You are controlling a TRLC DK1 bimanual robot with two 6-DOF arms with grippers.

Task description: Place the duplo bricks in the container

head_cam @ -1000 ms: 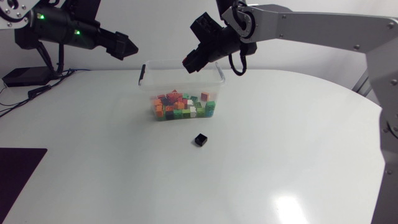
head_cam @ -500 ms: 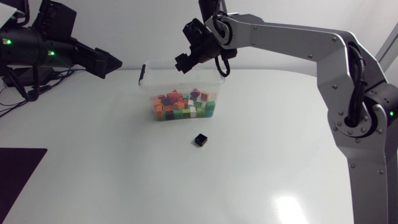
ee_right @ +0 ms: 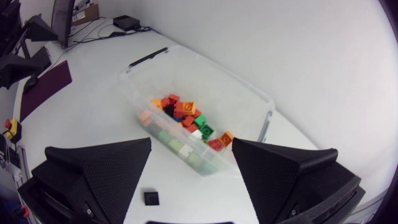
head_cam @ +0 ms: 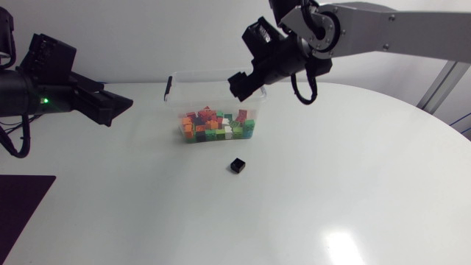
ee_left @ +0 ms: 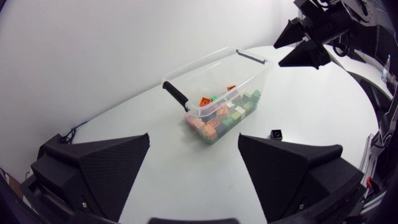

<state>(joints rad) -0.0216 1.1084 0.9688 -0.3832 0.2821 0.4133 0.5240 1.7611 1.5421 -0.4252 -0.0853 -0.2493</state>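
A clear plastic container (head_cam: 213, 92) with black handles stands at the back middle of the table. It holds several coloured duplo bricks (head_cam: 217, 125). One black brick (head_cam: 237, 165) lies on the table just in front of it. My right gripper (head_cam: 245, 85) hovers above the container's right end, open and empty. In the right wrist view the right gripper (ee_right: 191, 143) looks down on the container (ee_right: 205, 81), the bricks (ee_right: 186, 115) and the black brick (ee_right: 151, 198). My left gripper (head_cam: 121, 108) hangs open to the container's left. The left gripper (ee_left: 194, 140) has nothing between its fingers.
A dark mat (head_cam: 22, 206) lies at the table's front left edge. White tabletop (head_cam: 309, 199) stretches in front of and to the right of the container.
The right gripper's fingers have opened above the container, and it has shifted to the right. My left arm has drawn back to the left and lower.
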